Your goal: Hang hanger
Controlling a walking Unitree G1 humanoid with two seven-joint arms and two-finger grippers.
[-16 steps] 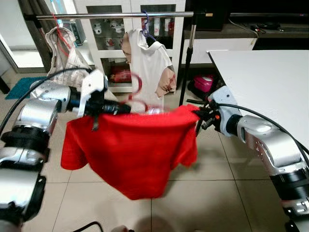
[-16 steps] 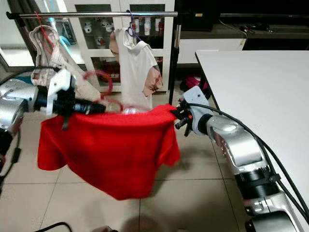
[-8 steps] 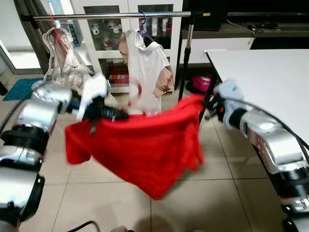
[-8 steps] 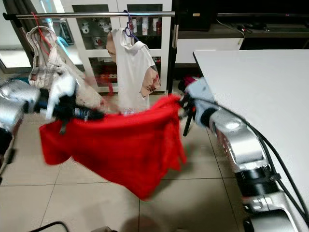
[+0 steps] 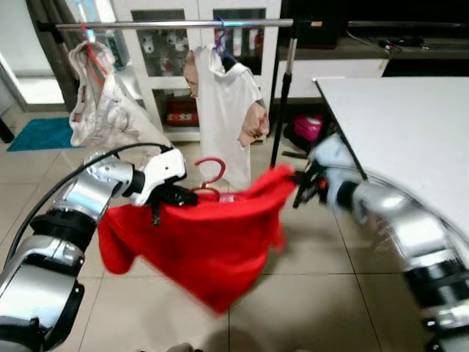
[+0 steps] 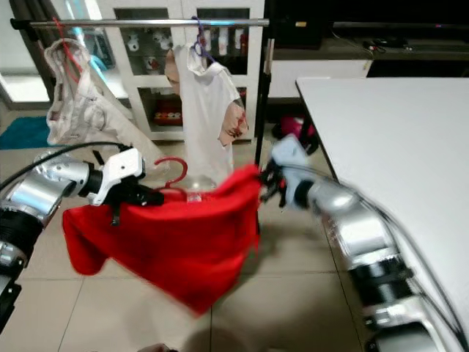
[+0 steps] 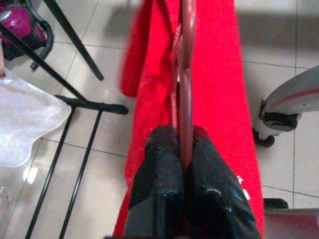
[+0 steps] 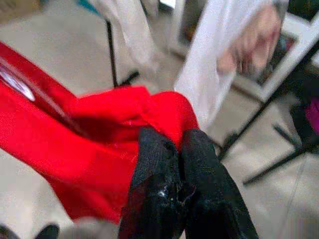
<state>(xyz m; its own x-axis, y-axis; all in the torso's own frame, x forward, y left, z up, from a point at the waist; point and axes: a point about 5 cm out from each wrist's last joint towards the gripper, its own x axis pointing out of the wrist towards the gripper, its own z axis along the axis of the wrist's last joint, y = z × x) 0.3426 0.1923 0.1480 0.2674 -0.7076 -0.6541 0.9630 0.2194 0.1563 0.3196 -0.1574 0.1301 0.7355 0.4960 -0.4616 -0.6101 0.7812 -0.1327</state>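
Left hand (image 7: pixel 182 149) clenched on red hanger (image 7: pixel 185 74); right hand (image 8: pixel 180 144) (blurred) pinches red shirt (image 5: pixel 212 235).

Left gripper (image 5: pixel 183 196) gripped a red hanger (image 5: pixel 210 174) carrying a red shirt (image 5: pixel 198 242); right gripper (image 5: pixel 302 187) pinched the shirt's far corner below the rail (image 5: pixel 168 24).

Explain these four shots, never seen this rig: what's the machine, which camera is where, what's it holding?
It is a humanoid robot with two silver arms. Two pictures come from its head cameras, looking down at a tiled floor; the other two look along each wrist's black fingers. The left gripper is shut on a red plastic hanger carrying a red shirt. The right gripper pinches the shirt's other shoulder. Beyond stand a metal clothes rail with a hung white shirt and, to the right, a white table.
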